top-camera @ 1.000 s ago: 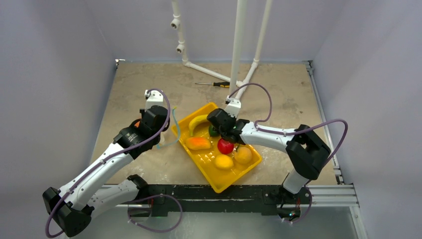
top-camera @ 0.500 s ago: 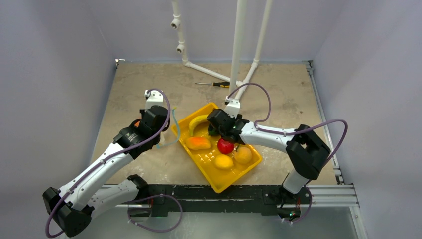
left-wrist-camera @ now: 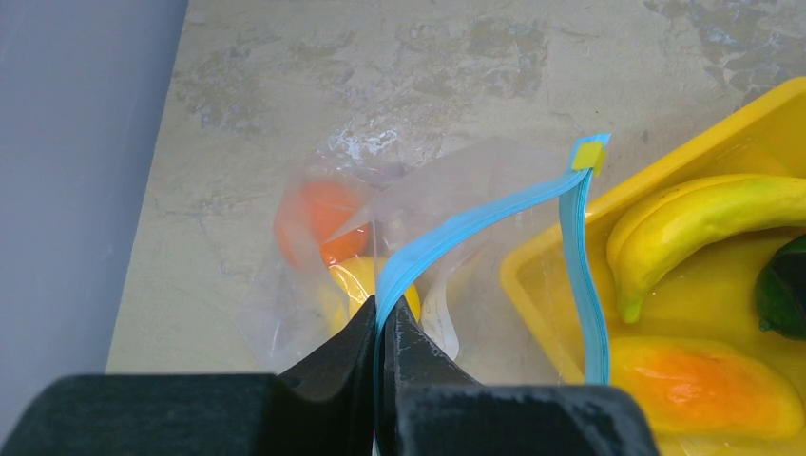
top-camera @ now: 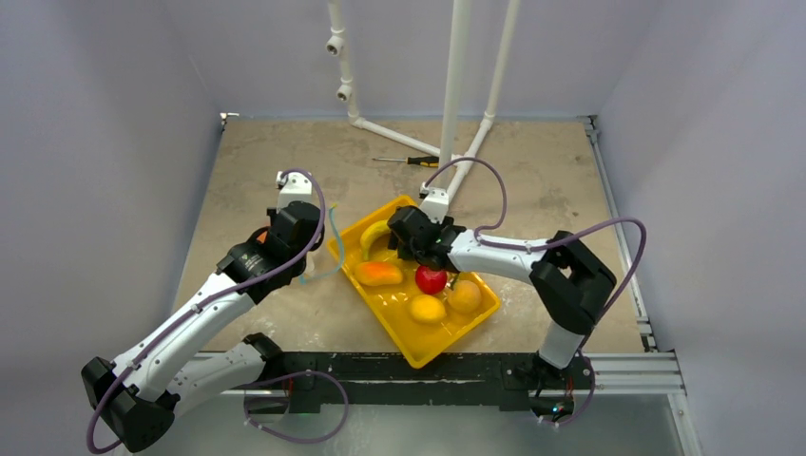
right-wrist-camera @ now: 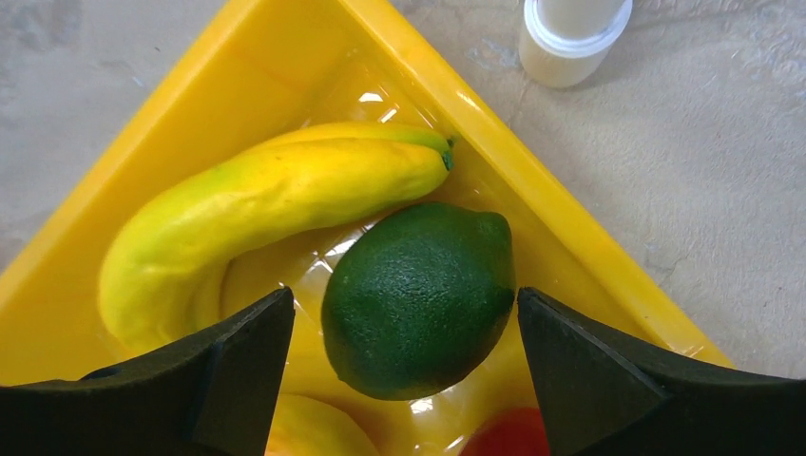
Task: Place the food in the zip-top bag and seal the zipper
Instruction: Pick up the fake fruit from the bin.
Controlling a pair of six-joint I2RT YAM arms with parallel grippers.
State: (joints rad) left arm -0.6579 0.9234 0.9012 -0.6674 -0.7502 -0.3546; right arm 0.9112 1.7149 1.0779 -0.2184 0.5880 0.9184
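Observation:
My left gripper (left-wrist-camera: 383, 328) is shut on the teal zipper (left-wrist-camera: 475, 223) of the clear zip-top bag (left-wrist-camera: 399, 180), holding the mouth up beside the tray. An orange (left-wrist-camera: 318, 214) and a yellow lemon (left-wrist-camera: 354, 285) lie inside the bag. My right gripper (right-wrist-camera: 406, 323) stands open over the tray's far corner, its fingers either side of a dark green fruit (right-wrist-camera: 418, 299) without touching it. A banana (right-wrist-camera: 257, 209) lies next to that fruit. In the top view, a mango (top-camera: 378, 274), red apple (top-camera: 431, 278), lemon (top-camera: 428, 308) and peach-coloured fruit (top-camera: 465, 296) lie in the tray.
The yellow tray (top-camera: 418, 351) sits diagonally between the arms, its rim (right-wrist-camera: 532, 161) close to the green fruit. A white pipe frame (top-camera: 456, 85) stands behind it, one foot (right-wrist-camera: 573, 33) just past the tray corner. A screwdriver (top-camera: 409, 161) lies farther back.
My right gripper has opened wide and shifted slightly left and away over the green fruit. The left gripper and bag have not moved.

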